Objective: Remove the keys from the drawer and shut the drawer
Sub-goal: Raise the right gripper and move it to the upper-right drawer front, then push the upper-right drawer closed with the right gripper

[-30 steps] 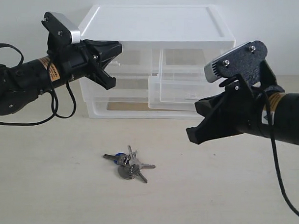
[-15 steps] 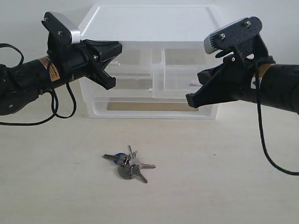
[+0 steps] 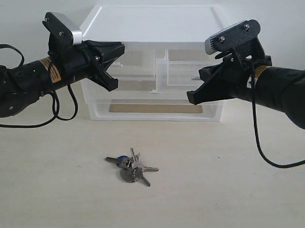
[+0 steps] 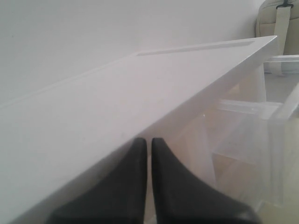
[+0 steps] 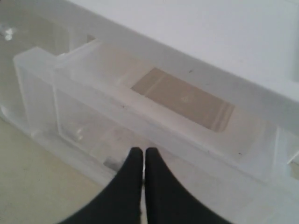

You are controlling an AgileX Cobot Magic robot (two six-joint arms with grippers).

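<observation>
The keys (image 3: 132, 168), a silver bunch with a blue cap and a round grey fob, lie on the table in front of the cabinet (image 3: 155, 24), apart from both grippers. The drawer (image 3: 180, 75), the right one of the top pair, still sticks out in front of its left twin. My right gripper (image 3: 195, 88) is shut and empty, and its tips (image 5: 143, 150) press against the drawer's translucent front (image 5: 140, 112). My left gripper (image 3: 115, 63) is shut and empty, hovering at the cabinet's upper left front corner, just under the lid's edge (image 4: 140, 93).
A full-width drawer (image 3: 155, 108) lies below the top pair. The cabinet stands against a white wall. Black cables hang from both arms. Bare beige table (image 3: 215, 186) stretches around the keys.
My right gripper moved forward against the drawer's front, and the drawer slid partway back into the cabinet. The left arm and the keys stayed put.
</observation>
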